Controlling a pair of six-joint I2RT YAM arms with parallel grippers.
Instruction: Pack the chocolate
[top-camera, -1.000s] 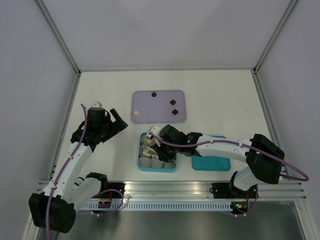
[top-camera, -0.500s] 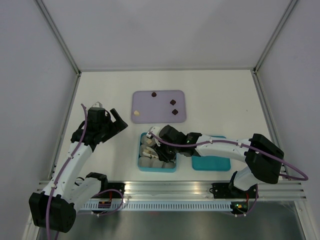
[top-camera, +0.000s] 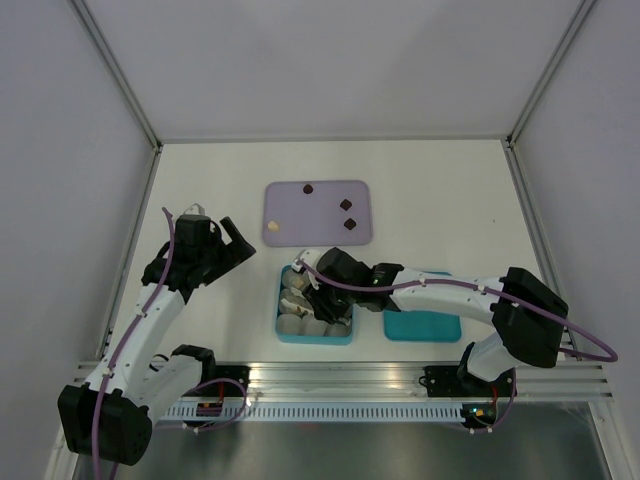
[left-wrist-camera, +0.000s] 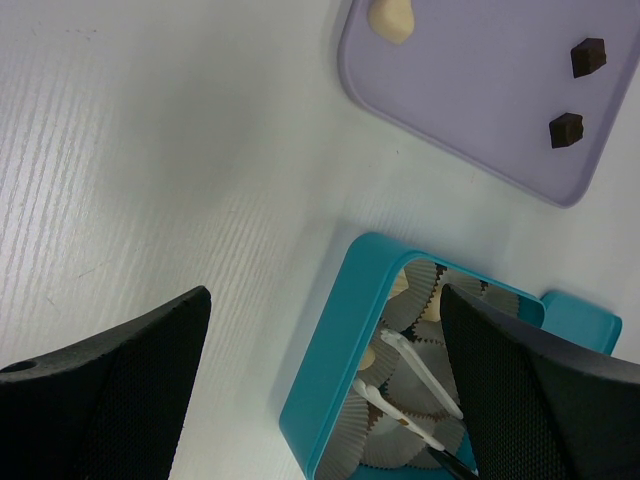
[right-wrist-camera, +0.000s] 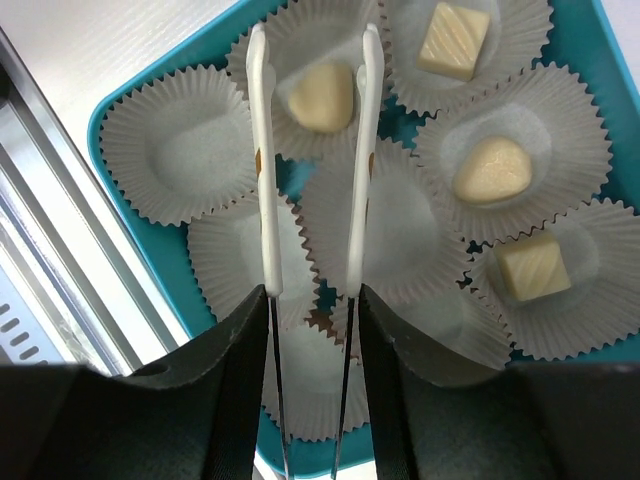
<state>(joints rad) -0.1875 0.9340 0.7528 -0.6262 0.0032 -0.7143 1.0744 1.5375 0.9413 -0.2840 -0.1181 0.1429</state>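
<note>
A lavender tray (top-camera: 320, 228) holds three dark chocolate pieces (top-camera: 347, 203) and one cream piece (top-camera: 273, 229); all but one dark piece also show in the left wrist view (left-wrist-camera: 391, 18). A teal box (top-camera: 283, 335) holds white paper cups. My right gripper (top-camera: 305, 275) is over the box with its thin white prongs open (right-wrist-camera: 314, 35). They straddle a cream chocolate (right-wrist-camera: 320, 97) lying in a cup without touching it. Three more cream pieces (right-wrist-camera: 492, 170) sit in other cups. My left gripper (top-camera: 235, 240) is open and empty, left of the box (left-wrist-camera: 335, 350).
A teal lid (top-camera: 422, 325) lies right of the box. Several paper cups (right-wrist-camera: 178, 150) in the box are empty. A metal rail runs along the near table edge (top-camera: 330, 375). White walls enclose the table.
My right gripper has shifted slightly over the box. The left arm has not moved.
</note>
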